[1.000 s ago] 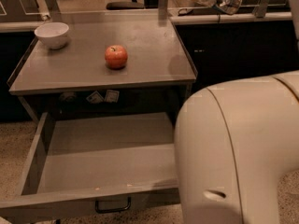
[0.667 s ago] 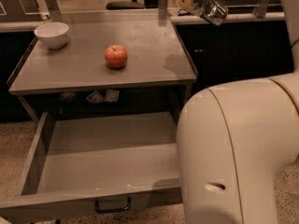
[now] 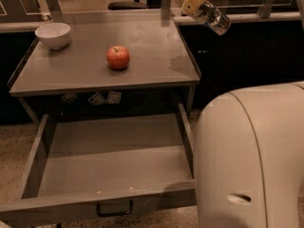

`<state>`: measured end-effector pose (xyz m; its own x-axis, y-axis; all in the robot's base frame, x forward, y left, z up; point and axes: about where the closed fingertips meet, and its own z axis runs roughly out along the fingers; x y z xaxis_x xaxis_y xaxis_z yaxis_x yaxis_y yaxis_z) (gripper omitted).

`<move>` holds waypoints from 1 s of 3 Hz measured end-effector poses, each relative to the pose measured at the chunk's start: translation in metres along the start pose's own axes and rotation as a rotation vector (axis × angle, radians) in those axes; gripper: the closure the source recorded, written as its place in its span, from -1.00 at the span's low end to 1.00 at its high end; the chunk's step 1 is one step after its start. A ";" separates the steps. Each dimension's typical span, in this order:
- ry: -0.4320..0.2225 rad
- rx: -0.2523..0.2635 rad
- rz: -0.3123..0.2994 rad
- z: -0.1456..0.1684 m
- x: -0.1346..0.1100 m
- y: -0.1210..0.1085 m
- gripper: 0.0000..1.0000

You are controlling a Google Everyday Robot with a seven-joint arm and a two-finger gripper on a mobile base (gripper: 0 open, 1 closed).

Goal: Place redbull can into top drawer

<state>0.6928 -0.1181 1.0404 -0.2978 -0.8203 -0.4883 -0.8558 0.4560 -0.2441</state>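
My yellowish two-finger gripper (image 3: 200, 4), clenched on the slim silvery metallic redbull can (image 3: 214, 18), had dipped leftward to just off the far right corner of the grey desk (image 3: 156, 65), nearing the wide grey top drawer (image 3: 114, 172) open under the front edge.

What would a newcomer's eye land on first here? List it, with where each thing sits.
The robot's bulky white body fills the lower right. Left of it the top drawer stands pulled open, with a red apple and a white bowl on the grey tabletop above. At the top right the gripper holds the redbull can beyond the table's right edge.
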 end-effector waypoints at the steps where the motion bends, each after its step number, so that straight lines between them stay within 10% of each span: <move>1: -0.094 -0.041 0.056 -0.007 -0.010 0.021 1.00; 3: -0.178 -0.105 0.033 -0.041 -0.034 0.096 1.00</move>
<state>0.6029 -0.0607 1.0680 -0.2551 -0.7270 -0.6374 -0.8888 0.4359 -0.1414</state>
